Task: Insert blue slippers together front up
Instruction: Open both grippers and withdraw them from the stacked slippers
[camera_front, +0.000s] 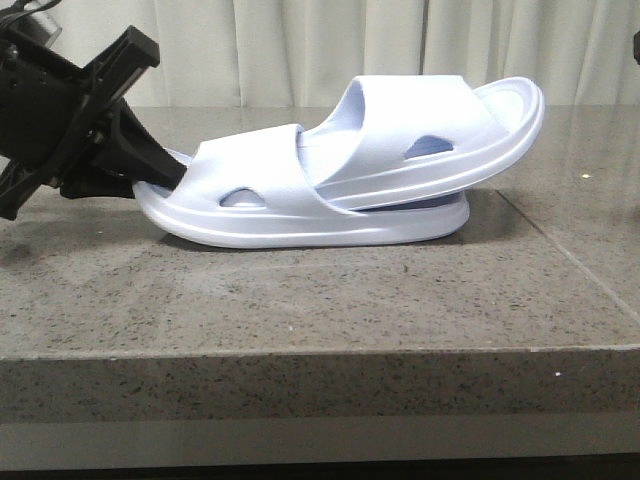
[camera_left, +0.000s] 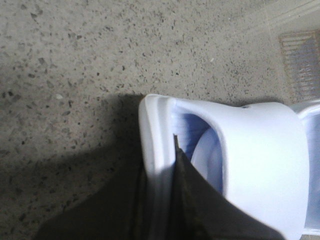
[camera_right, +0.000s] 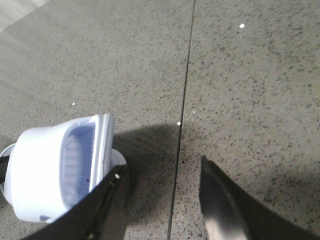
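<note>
Slippers (camera_front: 340, 190) look light, squashy foam, already nested around the table's (camera_front: 300, 320) middle. Left gripper (camera_left: 167, 165) pinches the bottom one's rim; right gripper (camera_right: 162, 200) open, empty. Grip rims, not straps.

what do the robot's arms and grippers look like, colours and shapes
In the front view the left gripper and the arm behind it are matt black, built of angular, blocky plates, with a dark tapered wedge shape toward the tip. The right gripper shows only its jaws: two black, flat, blade-like fingers with slightly glossy edges. No markings show, and I can't make out any cables.
</note>
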